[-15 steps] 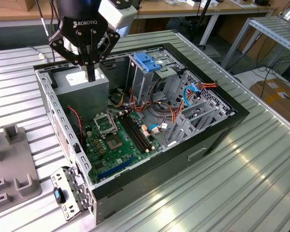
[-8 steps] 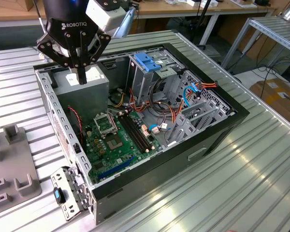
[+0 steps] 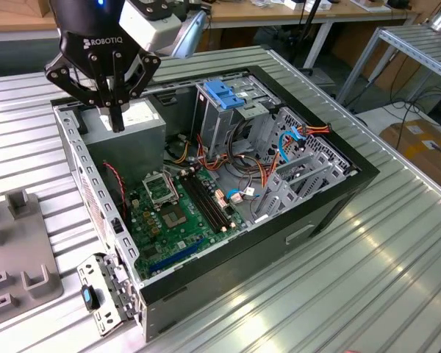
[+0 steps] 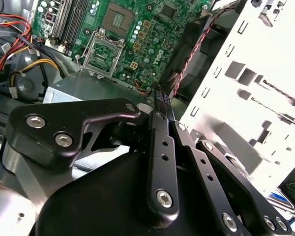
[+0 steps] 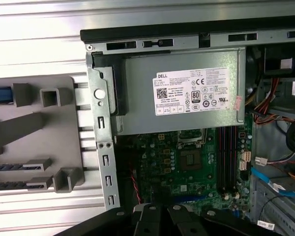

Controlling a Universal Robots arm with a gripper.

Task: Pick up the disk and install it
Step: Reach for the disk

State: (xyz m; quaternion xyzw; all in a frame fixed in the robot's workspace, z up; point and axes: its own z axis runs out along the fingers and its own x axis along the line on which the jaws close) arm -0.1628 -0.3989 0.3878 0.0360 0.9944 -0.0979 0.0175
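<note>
My black gripper (image 3: 116, 121) hangs over the grey power-supply box (image 3: 128, 126) at the far corner of the open computer case (image 3: 317, 220). Its fingers are shut, tips together, with nothing between them; in the second wrist view the gripper (image 4: 162, 98) tapers to one closed point above the motherboard (image 4: 132, 34). The disk's metal body is out of view. In the first wrist view a blue strip (image 5: 0, 96) lies on the grey fixture (image 5: 64, 132) outside the case, cut by the picture's edge; I cannot tell whether it belongs to the disk.
A metal drive cage with a light-blue plastic piece (image 3: 224, 94) on top stands inside the case past the power supply. Loose cables (image 3: 261, 173) run between the cage and the motherboard (image 3: 178, 213). The case and the grey fixture (image 3: 18, 250) rest on a ribbed metal table (image 3: 367, 287).
</note>
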